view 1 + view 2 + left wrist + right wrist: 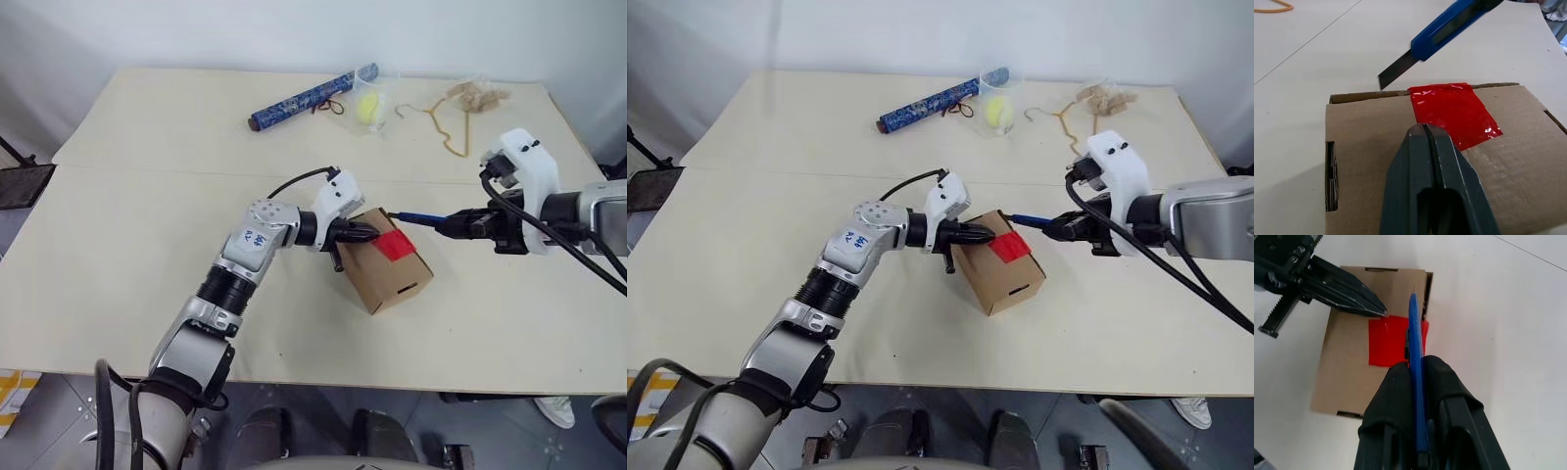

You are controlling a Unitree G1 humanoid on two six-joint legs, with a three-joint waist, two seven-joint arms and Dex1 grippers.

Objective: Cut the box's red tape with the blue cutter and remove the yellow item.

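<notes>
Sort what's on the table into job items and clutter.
Job:
brown cardboard box
red tape patch
slim blue cutter, in right gripper

Clutter:
dark-blue patterned roll
yellow-green ball in clear cup
tan hanger

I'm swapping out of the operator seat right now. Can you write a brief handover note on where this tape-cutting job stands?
Left claw: shut, tips pressed on top of the small brown cardboard box, beside the red tape square.
Right claw: shut on the slim blue cutter, blade out, poised at the box's edge by the tape.
Done: cutter picked up, box steadied.
Left: cut the tape, open the box, remove the yellow item.
</notes>
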